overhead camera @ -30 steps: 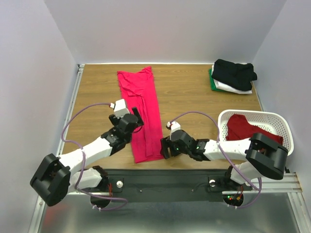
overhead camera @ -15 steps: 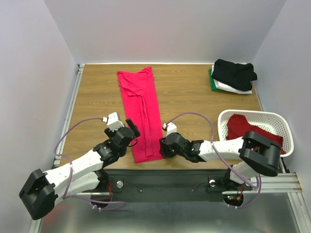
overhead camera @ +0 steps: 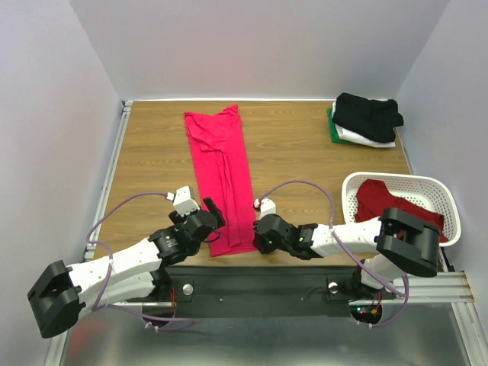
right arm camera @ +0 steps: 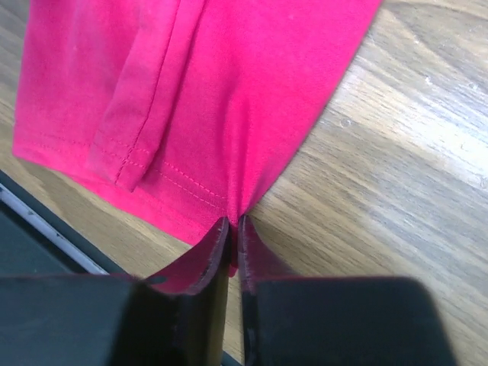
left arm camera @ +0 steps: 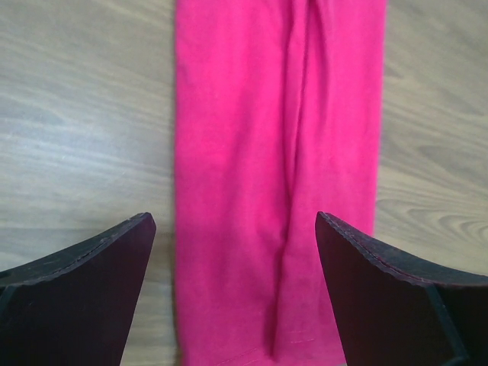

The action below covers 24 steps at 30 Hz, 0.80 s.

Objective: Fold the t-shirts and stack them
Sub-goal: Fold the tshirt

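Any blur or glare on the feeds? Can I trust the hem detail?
Right wrist: sharp, no glare; hem stitching on the pink-red shirt reads clearly up to the right fingers, pinched shut on it. Left wrist: evenly lit, cloth slightly soft, left fingers black shapes. Top external: even light, faint shadows, no glare.

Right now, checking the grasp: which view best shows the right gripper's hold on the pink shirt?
The right wrist view: the right gripper pinches a hem corner of the pink shirt between shut fingers. The top view shows the gripper at that corner, fingertips unclear. The left wrist view misses it.
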### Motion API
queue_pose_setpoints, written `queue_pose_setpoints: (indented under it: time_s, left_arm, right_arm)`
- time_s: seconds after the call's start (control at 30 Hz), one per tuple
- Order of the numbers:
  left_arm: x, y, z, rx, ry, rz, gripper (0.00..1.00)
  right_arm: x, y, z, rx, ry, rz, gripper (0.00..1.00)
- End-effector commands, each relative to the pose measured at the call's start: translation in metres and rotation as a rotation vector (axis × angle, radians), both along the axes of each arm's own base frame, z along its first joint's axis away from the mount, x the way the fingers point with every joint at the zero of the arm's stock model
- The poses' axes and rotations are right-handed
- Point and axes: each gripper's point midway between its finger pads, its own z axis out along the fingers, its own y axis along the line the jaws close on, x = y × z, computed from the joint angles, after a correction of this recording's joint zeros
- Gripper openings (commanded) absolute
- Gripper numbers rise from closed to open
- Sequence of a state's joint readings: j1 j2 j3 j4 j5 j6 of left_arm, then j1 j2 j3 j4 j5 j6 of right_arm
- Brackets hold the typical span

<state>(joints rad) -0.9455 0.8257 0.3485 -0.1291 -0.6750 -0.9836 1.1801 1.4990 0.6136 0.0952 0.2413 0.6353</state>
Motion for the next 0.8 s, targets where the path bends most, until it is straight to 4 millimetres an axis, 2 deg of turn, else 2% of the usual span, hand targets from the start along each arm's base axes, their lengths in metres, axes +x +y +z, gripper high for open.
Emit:
queue_pose_setpoints:
  time_s: [0.0,0.13,0.27,0.4,0.5,0.6,0.77]
  left_arm:
    - [0.0,0.0,0.005,0.006,0.002,0.049,0.99]
    - [-0.014,-0.015,-0.005,-0.027,0.035,0.013,0.95]
    - [-0.028,-0.033,-0.017,-0.031,0.085,-0.024,0.91]
    - [-0.039,-0.053,-0.027,-0.004,0.13,-0.051,0.85]
    - [-0.049,-0.057,-0.034,0.038,0.17,-0.041,0.78]
    - [-0.053,-0.059,-0.031,0.035,0.175,-0.022,0.71]
    - [-0.063,-0.058,-0.034,0.016,0.196,-0.048,0.67]
  right_arm:
    - [0.01,-0.02,-0.002,-0.07,-0.06,-0.087,0.05]
    - [0.021,-0.033,0.008,-0.088,-0.124,-0.146,0.03]
    - [0.023,-0.052,0.006,-0.139,-0.143,-0.182,0.03]
    - [0.027,-0.053,0.008,-0.147,-0.16,-0.198,0.03]
    - [0.029,-0.052,0.008,-0.156,-0.162,-0.198,0.04]
    - [0.028,-0.054,0.006,-0.163,-0.156,-0.201,0.03]
    - [0.028,-0.058,0.011,-0.148,-0.166,-0.215,0.04]
